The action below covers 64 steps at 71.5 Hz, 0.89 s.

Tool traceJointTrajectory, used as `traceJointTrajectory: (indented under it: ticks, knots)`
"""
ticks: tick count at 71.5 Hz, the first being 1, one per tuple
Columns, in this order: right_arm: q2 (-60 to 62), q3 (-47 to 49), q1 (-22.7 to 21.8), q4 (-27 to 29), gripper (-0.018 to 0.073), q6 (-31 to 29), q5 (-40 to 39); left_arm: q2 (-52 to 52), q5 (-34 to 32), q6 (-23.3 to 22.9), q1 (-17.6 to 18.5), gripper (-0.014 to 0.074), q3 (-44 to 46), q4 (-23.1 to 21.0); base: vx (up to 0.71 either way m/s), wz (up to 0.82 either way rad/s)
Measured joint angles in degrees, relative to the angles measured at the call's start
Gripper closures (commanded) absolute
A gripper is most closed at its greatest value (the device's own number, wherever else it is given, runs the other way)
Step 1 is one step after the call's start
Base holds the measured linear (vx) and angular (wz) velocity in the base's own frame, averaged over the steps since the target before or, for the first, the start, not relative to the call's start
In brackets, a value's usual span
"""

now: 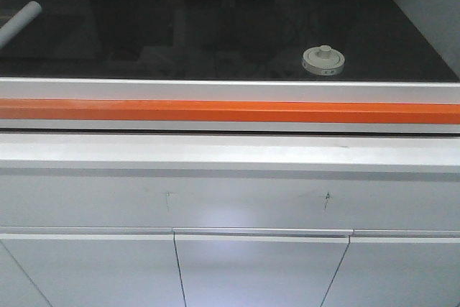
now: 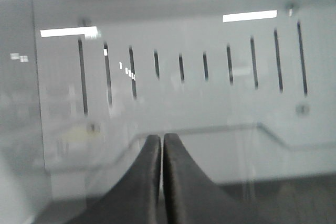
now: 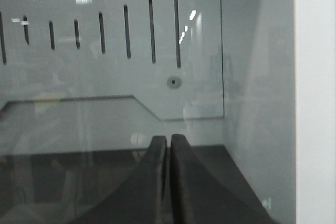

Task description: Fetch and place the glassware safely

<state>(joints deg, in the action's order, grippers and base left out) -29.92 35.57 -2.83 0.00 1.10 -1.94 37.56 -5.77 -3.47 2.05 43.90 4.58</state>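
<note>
The glassware (image 1: 323, 60), a squat clear jar under a round cream-white lid with a centre knob, stands on the black worktop at the right in the front view. A pale round shape (image 3: 137, 139) just left of the right fingertips may be the same jar; it is too blurred to be sure. My left gripper (image 2: 161, 139) is shut with nothing between its dark fingers, facing a glass pane and a slotted back wall. My right gripper (image 3: 168, 139) is likewise shut and empty, above the black surface. Neither gripper shows in the front view.
A white cylindrical roll (image 1: 19, 21) lies at the far left of the black worktop (image 1: 180, 34). An orange strip (image 1: 230, 111) runs along the front sill, with white cabinet doors (image 1: 259, 271) below. A white side wall (image 3: 315, 98) stands close on the right.
</note>
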Motion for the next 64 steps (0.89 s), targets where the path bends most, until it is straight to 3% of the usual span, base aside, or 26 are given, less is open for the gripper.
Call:
traceJointTrajectory:
  ticks: [25,32,37,53,64]
  knots:
    - [-11.9,0.4,0.0,0.0,0.0563,0.2,5.1,8.5,10.8,0.0,0.0,0.0603,0.0,0.0,0.00,0.00]
    - [-12.1,0.4,0.0,1.3,0.0561,0.2,7.3,9.1,10.8,0.0,0.0,0.0603,-1.8,0.0,0.00,0.00]
    - [-11.7,0.4,0.0,1.7,0.0560,0.0,8.2,8.3,7.8,0.0,0.0,0.0603,-5.2,0.0,0.00,0.00]
    - [-7.3,-4.8,0.0,1.8,0.0560,-0.7,4.5,2.0,-10.4,0.0,0.0,0.0603,-20.8,0.0,0.00,0.00]
    - [-6.5,-13.8,0.0,-0.4,0.0560,-0.7,-4.7,0.4,-13.6,-0.1,0.0,0.0603,-27.7,0.0,0.00,0.00]
